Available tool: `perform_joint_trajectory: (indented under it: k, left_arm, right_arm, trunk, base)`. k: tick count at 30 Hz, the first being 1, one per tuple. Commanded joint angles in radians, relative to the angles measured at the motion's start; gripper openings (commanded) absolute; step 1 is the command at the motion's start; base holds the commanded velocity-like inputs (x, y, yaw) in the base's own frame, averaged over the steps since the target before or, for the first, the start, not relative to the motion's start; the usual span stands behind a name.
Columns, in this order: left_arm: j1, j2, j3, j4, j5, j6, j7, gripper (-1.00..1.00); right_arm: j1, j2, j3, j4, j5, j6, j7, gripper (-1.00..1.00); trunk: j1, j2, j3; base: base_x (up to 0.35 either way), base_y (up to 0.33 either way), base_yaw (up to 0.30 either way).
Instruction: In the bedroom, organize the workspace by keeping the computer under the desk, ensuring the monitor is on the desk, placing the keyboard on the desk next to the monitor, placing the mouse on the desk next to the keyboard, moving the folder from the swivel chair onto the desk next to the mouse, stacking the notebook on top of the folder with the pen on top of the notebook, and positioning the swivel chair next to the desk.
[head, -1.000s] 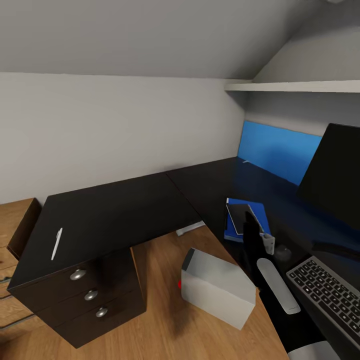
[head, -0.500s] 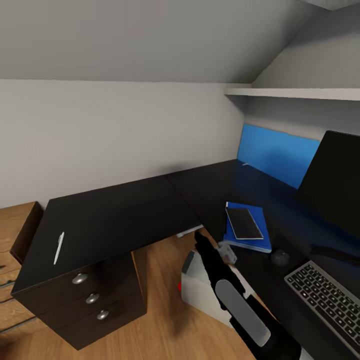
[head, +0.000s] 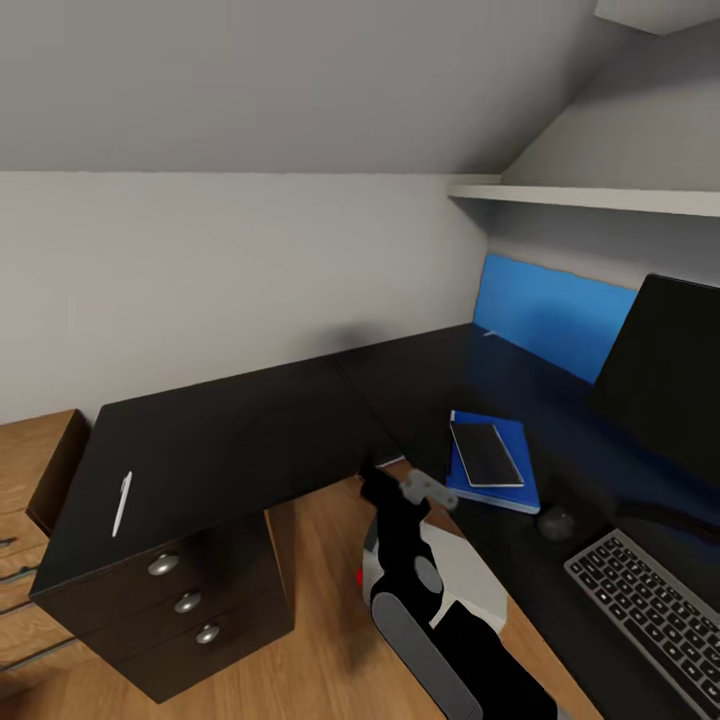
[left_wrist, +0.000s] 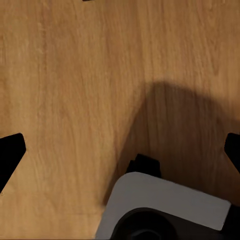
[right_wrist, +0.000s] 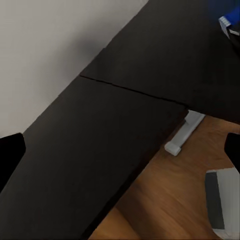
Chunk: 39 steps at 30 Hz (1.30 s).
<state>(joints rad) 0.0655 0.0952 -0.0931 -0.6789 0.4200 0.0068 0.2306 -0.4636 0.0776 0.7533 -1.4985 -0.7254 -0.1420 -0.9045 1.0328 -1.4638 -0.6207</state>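
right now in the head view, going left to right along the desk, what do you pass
pen → drawer knobs → right gripper → notebook on the folder → keyboard → monitor

Sloped grey ceiling, wooden floor

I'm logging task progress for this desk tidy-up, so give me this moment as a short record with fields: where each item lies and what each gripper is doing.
desk: long black L-shaped desktop with dark drawers
pen: slim white pen near the drawer end of the desk
folder: flat bright blue folder on the desk
notebook: dark notebook on top of the folder
keyboard: slim dark grey keyboard on the desk
monitor: black-fronted screen behind the keyboard
computer: pale grey tower on the wood floor
right gripper: open, empty, above the floor beside the desk
left gripper: open, over the floor
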Motion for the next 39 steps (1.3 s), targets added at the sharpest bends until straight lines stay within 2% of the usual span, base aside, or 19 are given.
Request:
perform_joint_trajectory:
  k: [1, 4, 5, 8, 10, 11, 12, 13, 14, 15, 16, 17, 18, 21, 29, 35, 37, 39]
  left_arm:
    - [0.0, 0.002, -0.006, 0.008, 0.01, -0.028, 0.012, 1.0]
    - [0.0, -0.001, -0.005, 0.037, 0.011, -0.077, 0.015, 1.0]
    - [0.0, -0.007, -0.005, 0.054, 0.011, -0.092, 0.016, 1.0]
    - [0.0, -0.018, -0.004, 0.09, 0.011, -0.109, 0.016, 1.0]
    - [0.0, -0.023, -0.003, 0.14, 0.012, -0.117, 0.016, 1.0]
    - [0.0, -0.022, -0.003, 0.169, 0.012, -0.123, 0.016, 1.0]
    - [0.0, -0.022, -0.002, 0.182, 0.013, -0.127, 0.015, 1.0]
    - [0.0, -0.022, -0.002, 0.195, 0.013, -0.131, 0.015, 1.0]
    - [0.0, -0.021, -0.002, 0.218, 0.018, -0.141, 0.015, 1.0]
    - [0.0, -0.02, -0.002, 0.258, 0.038, -0.154, 0.01, 1.0]
    - [0.0, -0.019, 0.0, 0.275, 0.063, -0.158, 0.008, 1.0]
    - [0.0, -0.019, 0.0, 0.278, 0.073, -0.159, 0.008, 1.0]
    - [0.0, -0.019, 0.0, 0.285, 0.1, -0.16, 0.007, 1.0]
    - [0.0, -0.019, 0.001, 0.29, 0.125, -0.161, 0.006, 1.0]
    - [0.0, -0.018, 0.001, 0.314, 0.137, -0.163, 0.006, 1.0]
    - [0.0, -0.022, 0.001, 0.318, 0.137, -0.163, 0.006, 1.0]
    - [0.0, -0.023, 0.001, 0.318, 0.135, -0.164, 0.006, 1.0]
    - [0.0, -0.025, 0.0, 0.318, 0.132, -0.165, 0.006, 1.0]
  right_arm:
    - [-0.001, 0.0, 0.003, -0.002, -0.029, -0.047, -0.003, 1.0]
    - [0.0, 0.004, 0.018, -0.001, -0.087, -0.085, -0.002, 1.0]
    - [0.0, 0.006, 0.036, 0.0, -0.108, -0.094, -0.002, 1.0]
    - [0.0, 0.006, 0.075, -0.003, -0.131, -0.085, -0.006, 1.0]
    - [-0.001, 0.01, 0.098, -0.002, -0.14, 0.014, -0.013, 1.0]
    - [-0.001, 0.017, 0.104, 0.002, -0.142, 0.107, -0.019, 1.0]
    - [-0.001, 0.024, 0.106, 0.005, -0.142, 0.161, -0.023, 1.0]
    - [-0.001, 0.034, 0.107, 0.009, -0.142, 0.217, -0.027, 1.0]
    - [-0.001, 0.058, 0.107, 0.024, -0.142, 0.331, -0.04, 1.0]
    - [-0.002, 0.097, 0.094, 0.082, -0.14, 0.52, -0.072, 1.0]
    - [-0.002, 0.097, 0.087, 0.107, -0.14, 0.595, -0.099, 1.0]
    - [-0.002, 0.097, 0.086, 0.108, -0.141, 0.611, -0.105, 1.0]
    - [-0.003, 0.097, 0.082, 0.091, -0.143, 0.643, -0.119, 1.0]
    - [-0.001, 0.097, 0.082, 0.039, -0.146, 0.66, -0.129, 1.0]
    - [0.01, 0.097, 0.089, 0.017, -0.146, 0.659, -0.135, 1.0]
    - [0.015, 0.081, 0.166, 0.02, -0.133, 0.66, -0.136, 1.0]
    - [0.015, 0.078, 0.194, 0.022, -0.118, 0.659, -0.136, 1.0]
    - [0.016, 0.077, 0.223, 0.031, -0.085, 0.659, -0.136, 1.0]
  trunk:
    - [-0.004, 0.007, 0.002]
    - [-0.015, 0.028, 0.012]
    - [-0.019, 0.035, 0.015]
    - [-0.031, 0.056, 0.024]
    - [-0.038, 0.07, 0.031]
    - [-0.042, 0.077, 0.034]
    - [-0.046, 0.084, 0.037]
    - [-0.05, 0.091, 0.04]
    - [-0.054, 0.098, 0.043]
    - [-0.058, 0.105, 0.046]
    - [-0.061, 0.112, 0.049]
    - [-0.065, 0.119, 0.053]
    - [-0.069, 0.126, 0.056]
    - [-0.081, 0.147, 0.065]
    - [-0.111, 0.203, 0.09]
    - [-0.115, 0.21, 0.092]
    - [-0.115, 0.21, 0.091]
    - [-0.115, 0.21, 0.089]
  base:
    - [0.0, 0.0, 0.0]
    - [0.0, 0.0, 0.0]
    - [0.0, 0.0, 0.0]
    - [0.0, 0.0, 0.0]
    - [0.0, 0.0, 0.0]
    - [0.0, 0.0, 0.0]
    - [0.0, 0.0, 0.0]
    - [0.0, 0.0, 0.0]
    - [0.0, 0.0, 0.0]
    - [0.0, 0.0, 0.0]
    - [0.0, 0.0, 0.0]
    - [0.0, 0.0, 0.0]
    - [0.0, 0.0, 0.0]
    - [0.0, 0.0, 0.0]
    - [0.0, 0.0, 0.025]
    - [0.0, 0.0, 0.216]
    - [0.0, 0.0, 0.253]
    - [0.0, 0.0, 0.258]
